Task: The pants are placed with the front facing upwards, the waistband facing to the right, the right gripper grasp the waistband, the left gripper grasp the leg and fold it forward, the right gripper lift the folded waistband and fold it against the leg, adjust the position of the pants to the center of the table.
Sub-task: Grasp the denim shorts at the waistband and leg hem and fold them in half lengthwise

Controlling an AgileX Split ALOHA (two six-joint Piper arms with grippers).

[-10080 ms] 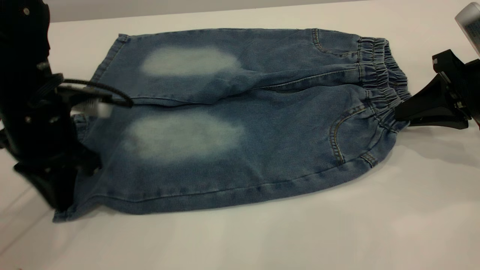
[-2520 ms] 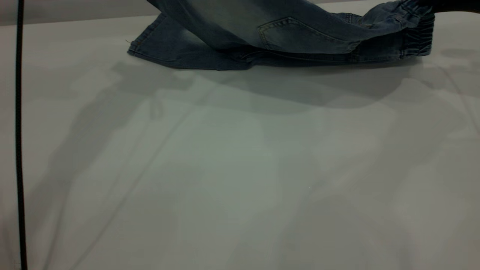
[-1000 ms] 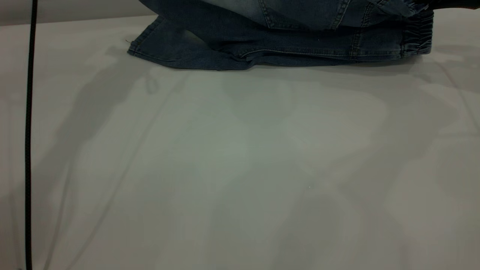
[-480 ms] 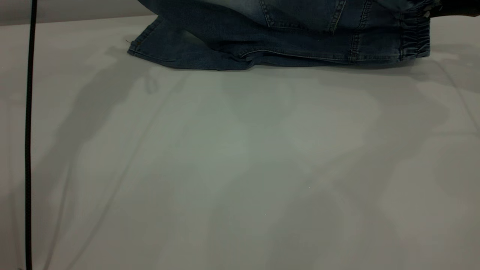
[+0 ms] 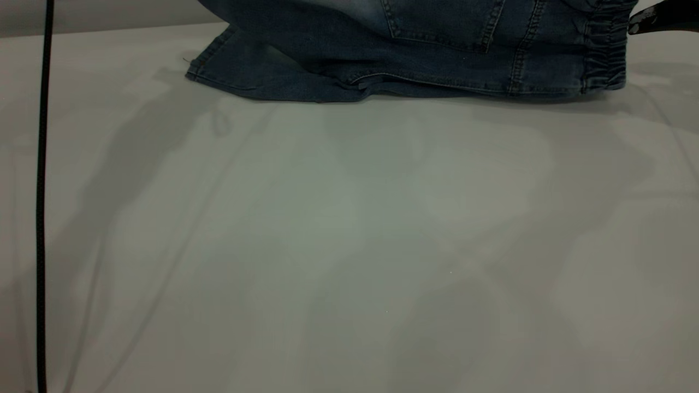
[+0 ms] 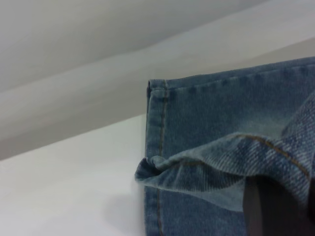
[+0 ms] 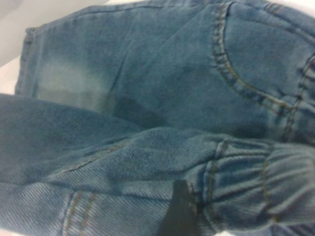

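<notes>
In the exterior view, the pants are seen folded lengthwise at the far edge of the worktop, a back pocket facing the camera and the waistband gathered at the right end. Only a black tip of the right gripper is shown, just beside the waistband. A black cable hangs down at the left.

In the left wrist view, a folded hem of one leg is bunched over a dark finger of the left gripper; the jaws appear clenched on this hem, though only part of one finger is visible.

In the right wrist view, the ruched waistband is draped over a dark finger of the right gripper, the front pocket and a faded patch lying beyond; the jaws seem clamped on the band.

If one side is released before the other, the upper layer may be dragged askew. The thick elastic could also slip, and the fold would be left uneven, far from the worktop's centre.
</notes>
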